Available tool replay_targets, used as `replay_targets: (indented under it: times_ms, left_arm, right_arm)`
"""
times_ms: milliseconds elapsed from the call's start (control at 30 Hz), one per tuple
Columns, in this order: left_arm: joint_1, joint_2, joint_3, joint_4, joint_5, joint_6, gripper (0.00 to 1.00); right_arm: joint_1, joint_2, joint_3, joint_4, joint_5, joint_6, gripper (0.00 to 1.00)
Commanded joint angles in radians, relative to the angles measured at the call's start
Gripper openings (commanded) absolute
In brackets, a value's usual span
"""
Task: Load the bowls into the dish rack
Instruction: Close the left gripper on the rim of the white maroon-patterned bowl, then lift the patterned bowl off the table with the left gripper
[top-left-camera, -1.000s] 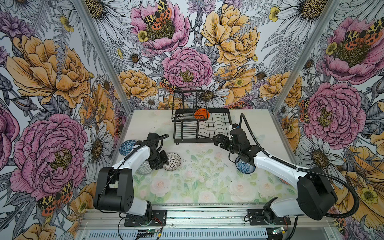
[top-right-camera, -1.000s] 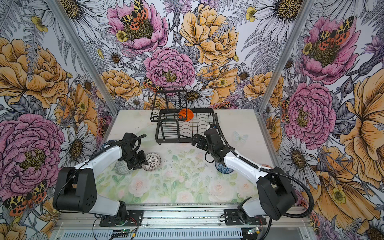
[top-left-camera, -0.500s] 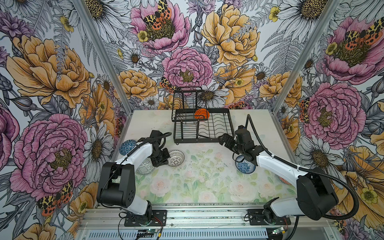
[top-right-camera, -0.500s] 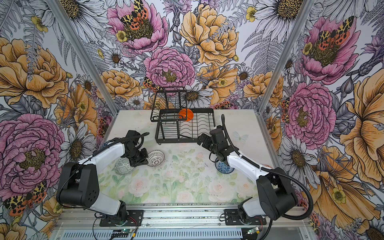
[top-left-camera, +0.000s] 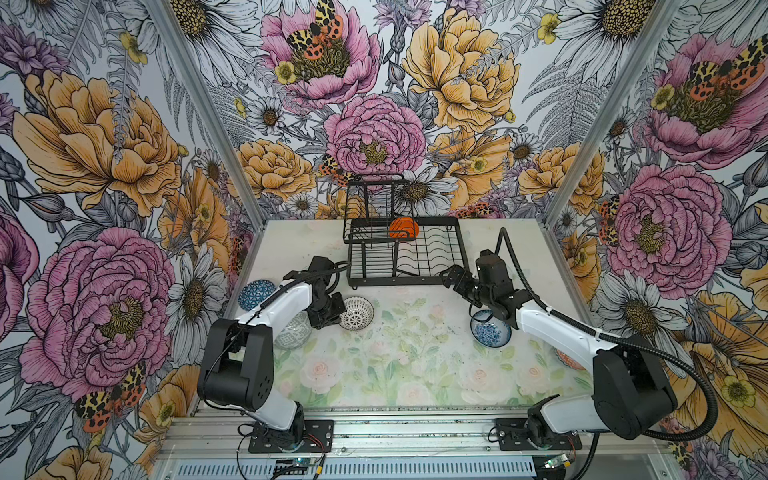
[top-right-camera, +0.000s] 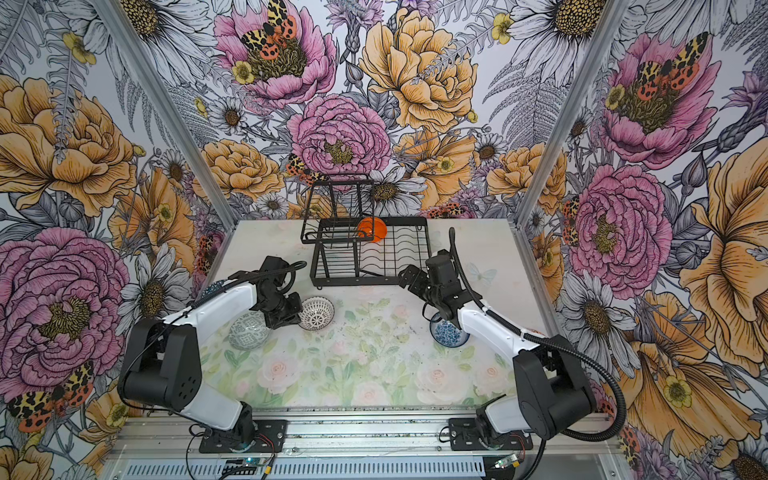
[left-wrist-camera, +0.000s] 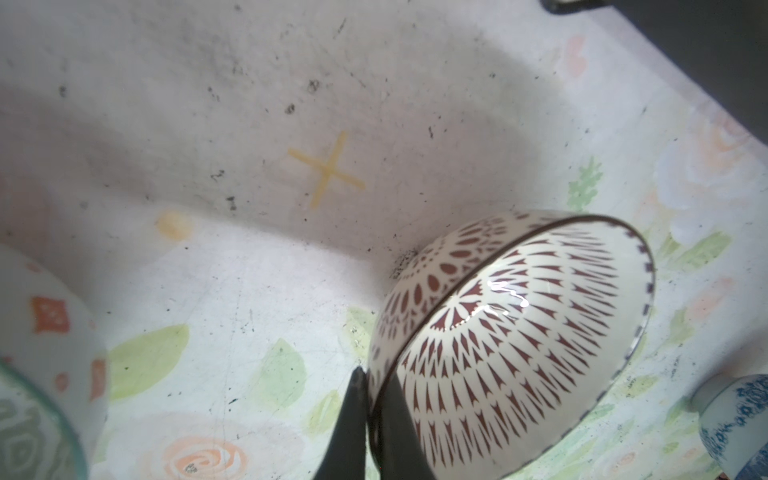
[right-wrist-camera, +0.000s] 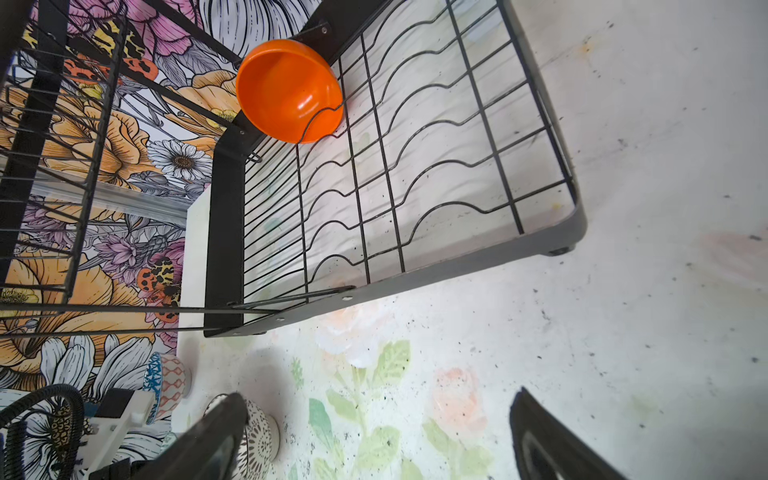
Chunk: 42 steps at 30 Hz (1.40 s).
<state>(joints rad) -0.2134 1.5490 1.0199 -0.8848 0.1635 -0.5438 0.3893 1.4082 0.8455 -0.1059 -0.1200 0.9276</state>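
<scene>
Clock set on the table (top-left-camera: 399, 374) in both top views, 12 at the far wall. Dish rack (top-left-camera: 399, 283) (top-right-camera: 357, 284) sits at 12. One orange bowl (top-left-camera: 403, 228) (top-right-camera: 372, 228) stands on edge in the rack's far slots, at 12 of the rack and just beside the raised basket tier. Left gripper (left-wrist-camera: 370, 388) is clenched on the rim of the white lattice bowl (top-left-camera: 356, 313) (left-wrist-camera: 519, 345), one finger inside and one outside. That bowl is at 10 and looks tilted; cannot tell whether its foot is off the table. Grey-green bowl (top-left-camera: 293, 334) lies at 9, just beside the left gripper, and the blue geometric bowl (top-left-camera: 255, 289) at 10 by the table edge. Right gripper (right-wrist-camera: 374, 436) is released, jaws wide with only bare table between them, near the rack's 4 o'clock corner. Blue-white floral bowl (top-left-camera: 490, 332) is at 3, partly under the right arm.
</scene>
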Motion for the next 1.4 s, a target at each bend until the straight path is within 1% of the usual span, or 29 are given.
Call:
replay_targets:
  times_ms: [0, 100, 233, 400, 533, 767, 933, 1067, 1167, 1367]
  left_arm:
    - [-0.013, -0.006, 0.04, 0.038, -0.031, -0.02, 0.0]
    - [-0.015, -0.014, 0.044, 0.039, -0.047, -0.026, 0.0]
    - [-0.016, -0.041, 0.037, 0.043, -0.074, -0.038, 0.0]
    - [-0.008, -0.097, 0.019, 0.056, -0.116, -0.059, 0.0]
    - [0.01, -0.15, 0.008, 0.067, -0.148, -0.07, 0.0]
    - [0.097, -0.264, 0.015, 0.067, -0.191, -0.098, 0.0]
    - [0.163, -0.358, 0.032, 0.067, -0.253, -0.12, 0.0]
    - [0.21, -0.38, 0.079, 0.072, -0.286, -0.117, 0.0]
    - [0.23, -0.387, 0.135, 0.093, -0.306, -0.116, 0.0]
    - [0.232, -0.403, 0.234, 0.242, -0.361, -0.137, 0.0]
  right_arm:
    - [-0.019, -0.006, 0.021, -0.015, 0.007, 0.005, 0.99]
    - [-0.039, -0.015, 0.011, -0.023, 0.01, 0.004, 0.99]
    - [-0.071, -0.01, 0.009, -0.025, -0.02, 0.019, 0.99]
    - [-0.083, 0.003, 0.015, -0.024, -0.046, 0.024, 0.99]
    - [-0.085, -0.002, 0.023, -0.024, -0.042, -0.002, 0.99]
    - [-0.089, -0.009, 0.043, -0.024, -0.044, -0.003, 0.99]
    - [-0.089, -0.013, 0.082, -0.028, -0.044, 0.008, 0.99]
    - [-0.089, -0.012, 0.128, -0.029, -0.04, 0.026, 0.99]
    - [-0.089, -0.006, 0.175, -0.031, -0.038, 0.046, 0.99]
    - [-0.089, 0.021, 0.313, -0.036, -0.01, 0.126, 0.99]
